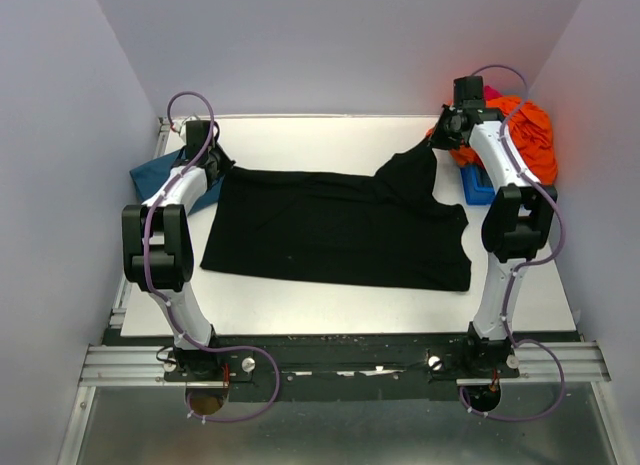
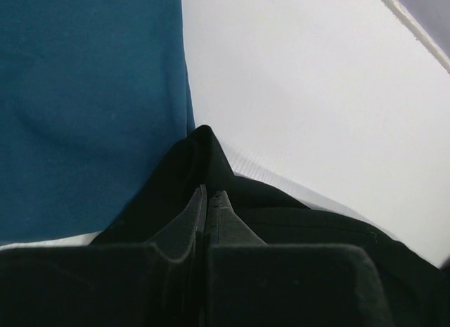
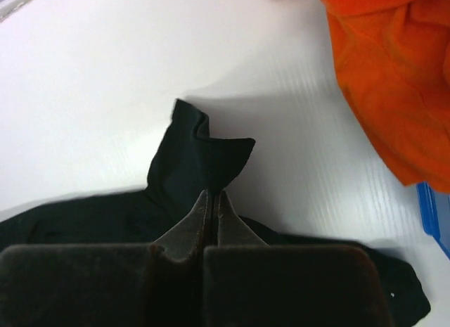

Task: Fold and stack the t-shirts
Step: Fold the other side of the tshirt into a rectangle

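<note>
Black t-shirt (image 1: 340,230) is lying on the desk (image 1: 330,310), both the left gripper (image 2: 209,200) and right gripper (image 3: 212,200) pinching its far corners tight.

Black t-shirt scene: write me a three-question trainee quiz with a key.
1. True or false: both the left gripper and the right gripper are shut on the black t-shirt.
2. Multiple choice: what lies beside the left gripper, partly under the black t-shirt's corner? A) a yellow towel B) the teal-blue t-shirt C) a cardboard box
3. Fill in: the orange cloth is heaped over the small ____ bin at the table's far right.

Key: 1 true; 2 B; 3 blue.
</note>
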{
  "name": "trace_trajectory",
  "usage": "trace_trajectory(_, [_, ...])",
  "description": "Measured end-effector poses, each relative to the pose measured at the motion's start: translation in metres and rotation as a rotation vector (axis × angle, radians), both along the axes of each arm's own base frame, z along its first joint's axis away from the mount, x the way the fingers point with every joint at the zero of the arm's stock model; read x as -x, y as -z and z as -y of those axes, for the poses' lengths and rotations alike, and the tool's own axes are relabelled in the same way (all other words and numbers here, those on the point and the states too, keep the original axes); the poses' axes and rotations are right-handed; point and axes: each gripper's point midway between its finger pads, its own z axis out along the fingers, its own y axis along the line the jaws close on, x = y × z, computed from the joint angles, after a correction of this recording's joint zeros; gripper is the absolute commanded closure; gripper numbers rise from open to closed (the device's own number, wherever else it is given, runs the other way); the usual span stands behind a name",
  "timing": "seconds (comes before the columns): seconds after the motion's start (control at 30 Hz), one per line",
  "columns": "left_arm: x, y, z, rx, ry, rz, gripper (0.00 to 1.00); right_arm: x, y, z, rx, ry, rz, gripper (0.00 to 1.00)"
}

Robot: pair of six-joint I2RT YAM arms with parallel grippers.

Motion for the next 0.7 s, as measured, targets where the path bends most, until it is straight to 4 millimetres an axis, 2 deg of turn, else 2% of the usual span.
trace_trajectory(0.1, [0.003, 0.000, -0.001, -0.006, -0.005, -0.010, 1.00, 0.012, -0.012, -0.004, -0.015, -0.028, 0.020, 0.99])
trace_trajectory(0.37, [0.010, -0.013, -0.006, -0.023, -0.015, 0.010, 1.00, 0.052, -0.019, -0.010, -0.040, -0.075, 0.004, 0.99])
trace_trajectory(0.7, [0.014, -0.013, -0.016, -0.031, -0.031, 0.006, 1.00, 0.070, -0.063, -0.012, -0.068, -0.099, 0.089, 0.99])
